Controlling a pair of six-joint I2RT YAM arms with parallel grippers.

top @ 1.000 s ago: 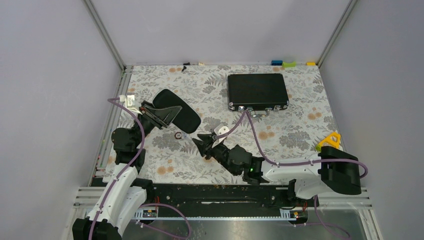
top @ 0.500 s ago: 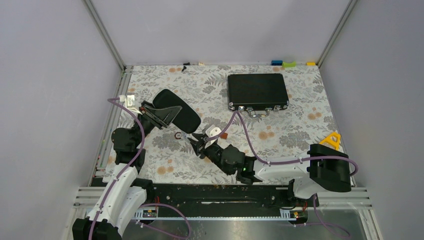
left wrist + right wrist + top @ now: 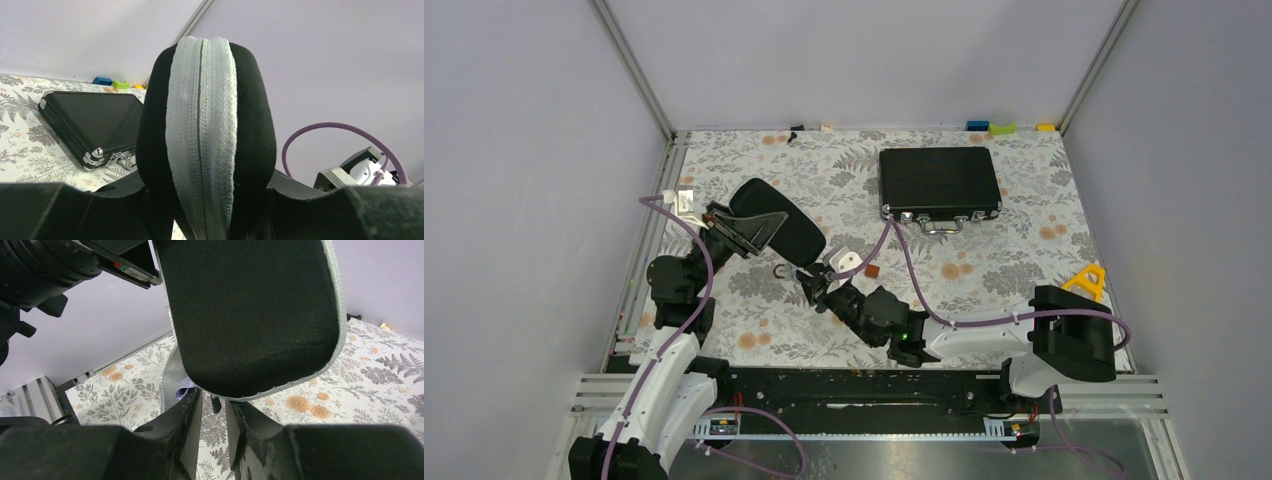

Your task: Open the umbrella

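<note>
The umbrella shows only as a small fold of pale lavender fabric [image 3: 183, 391] beside grey mesh lining under the edge of a black oval case [image 3: 782, 228]. My left gripper [image 3: 742, 232] is shut on that case and holds it tilted above the table. In the left wrist view the case [image 3: 250, 125] stands on edge between the fingers, its pale grey zipper band facing the camera. My right gripper [image 3: 810, 286] sits at the case's near end. Its jaws [image 3: 214, 410] are open a narrow gap, with a small black zipper tab [image 3: 215, 403] hanging between the fingertips, just under the case [image 3: 250, 315].
A flat black briefcase [image 3: 939, 182] lies at the back right, latches toward me. A small dark ring [image 3: 780, 271] and a small brown piece [image 3: 873, 270] lie on the floral cloth near the right gripper. A yellow triangle [image 3: 1086, 277] sits by the right edge. Coloured blocks [image 3: 1001, 128] line the back wall.
My right arm has edged forward and left at the case's near end, and its jaws have narrowed a little. The left arm and the case have stayed put.
</note>
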